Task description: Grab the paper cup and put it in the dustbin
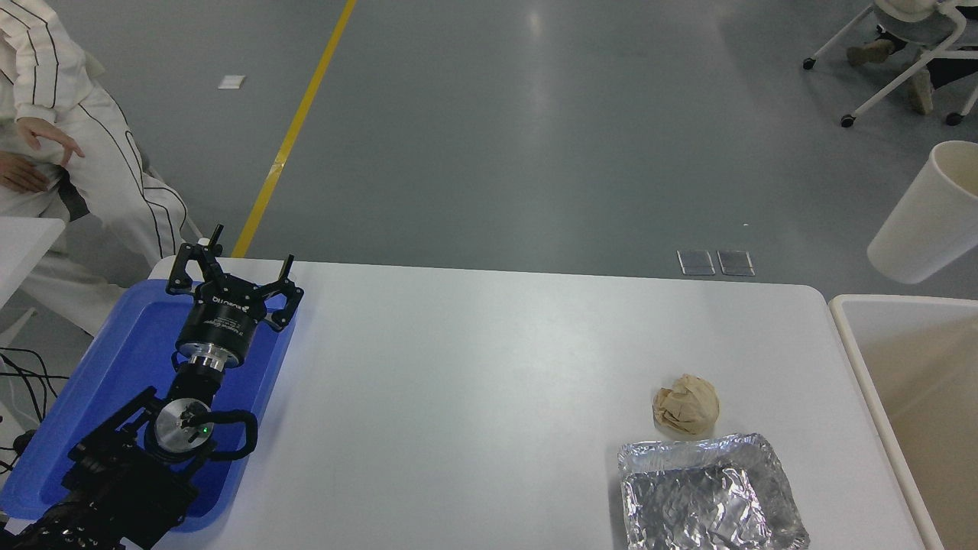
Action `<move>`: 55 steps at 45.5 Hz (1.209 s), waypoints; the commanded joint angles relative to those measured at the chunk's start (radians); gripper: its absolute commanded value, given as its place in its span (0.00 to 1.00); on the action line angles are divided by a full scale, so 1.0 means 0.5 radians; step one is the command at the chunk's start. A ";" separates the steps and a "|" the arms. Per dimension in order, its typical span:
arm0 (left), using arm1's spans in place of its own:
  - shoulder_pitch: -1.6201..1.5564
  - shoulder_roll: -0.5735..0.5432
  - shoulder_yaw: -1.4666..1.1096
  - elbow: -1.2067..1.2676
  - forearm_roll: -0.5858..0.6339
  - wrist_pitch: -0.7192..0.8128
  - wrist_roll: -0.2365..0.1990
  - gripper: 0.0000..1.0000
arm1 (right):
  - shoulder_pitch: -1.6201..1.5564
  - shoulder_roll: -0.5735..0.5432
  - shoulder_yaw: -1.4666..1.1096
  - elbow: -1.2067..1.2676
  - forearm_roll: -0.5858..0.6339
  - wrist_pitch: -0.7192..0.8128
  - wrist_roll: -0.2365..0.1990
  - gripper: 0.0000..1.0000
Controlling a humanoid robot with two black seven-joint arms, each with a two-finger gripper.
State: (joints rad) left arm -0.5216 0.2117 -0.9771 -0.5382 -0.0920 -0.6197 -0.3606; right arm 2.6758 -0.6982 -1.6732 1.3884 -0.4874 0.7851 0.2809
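The white tapered paper cup [928, 214] shows at the right edge. It is tilted with its cream-coloured mouth toward the upper right, off the table, above the far end of the dustbin [857, 359]. What holds it is cut off by the picture edge. The dustbin, with a thick cream-white rim and beige inside, stands against the table's right end. My right gripper is out of view. My left gripper [233, 263] is parked at the lower left over a blue tray, fingers spread and empty.
A crumpled brown paper ball [686, 405] lies on the white table, with a crinkled silver foil tray [710, 496] just in front of it. The blue plastic tray [114, 367] is at the table's left end. A person [69, 153] sits at the far left. A wheeled chair [909, 46] stands at the far right.
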 commanded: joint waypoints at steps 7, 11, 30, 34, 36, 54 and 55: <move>0.000 0.000 0.000 0.000 0.000 0.000 0.003 1.00 | -0.084 -0.374 -0.068 -0.215 -0.249 0.001 -0.006 0.00; 0.000 0.000 0.000 0.000 0.000 0.000 0.003 1.00 | -0.102 -0.435 -0.105 -0.285 -0.271 0.001 -0.006 0.00; 0.000 0.000 0.000 0.000 0.000 0.000 0.000 1.00 | -0.292 -0.662 -0.148 -0.574 -0.295 0.001 -0.006 0.00; 0.000 0.000 0.000 0.000 0.000 0.000 0.003 1.00 | -0.357 -0.708 -0.133 -0.681 -0.295 0.001 -0.009 0.00; 0.000 0.000 0.000 0.000 0.000 0.000 0.000 1.00 | -0.403 -0.717 -0.114 -0.727 -0.295 0.001 -0.009 0.00; 0.000 0.000 0.000 0.003 0.000 0.000 0.000 1.00 | -1.433 -0.779 0.640 -1.319 -0.262 0.001 -0.009 0.00; 0.000 0.000 0.000 0.003 0.000 0.000 0.000 1.00 | -1.528 -0.779 0.713 -1.365 -0.262 0.001 -0.009 0.00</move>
State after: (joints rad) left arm -0.5217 0.2117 -0.9771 -0.5381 -0.0920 -0.6197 -0.3605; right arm 2.2629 -1.0723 -1.5694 0.9010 -0.6288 0.7854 0.2761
